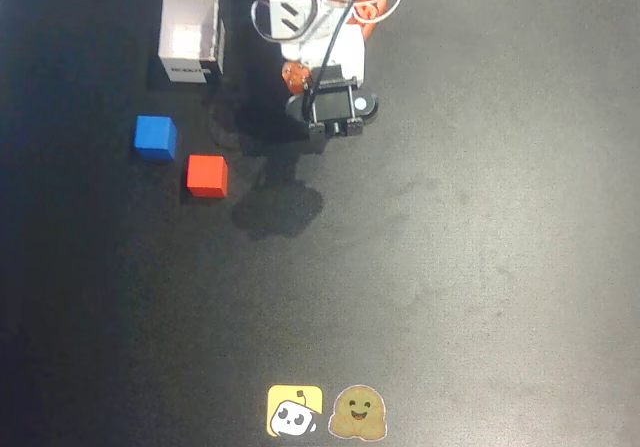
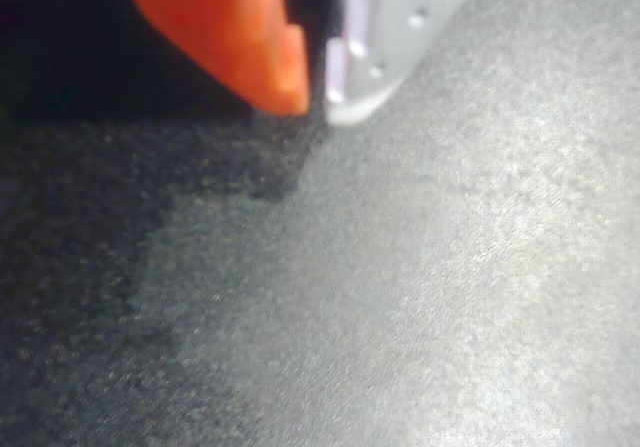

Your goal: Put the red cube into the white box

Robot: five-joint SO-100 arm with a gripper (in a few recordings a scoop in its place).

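Note:
The red cube [image 1: 207, 175] rests on the black mat, left of centre in the overhead view. Further up and slightly left stands the white box [image 1: 190, 14], open-topped, with dark lettering on its near wall. My gripper [image 1: 318, 137] hangs below the arm at the top centre, to the right of and above the cube and well apart from it. In the wrist view the orange finger [image 2: 250, 57] and the white finger [image 2: 385, 57] meet at the gripper [image 2: 318, 102], shut with nothing between them, just over the grey mat.
A blue cube [image 1: 155, 136] sits just up-left of the red cube, between it and the box. Two stickers, a yellow one [image 1: 295, 410] and a brown one [image 1: 358, 412], lie at the mat's bottom edge. The arm's shadow falls right of the red cube.

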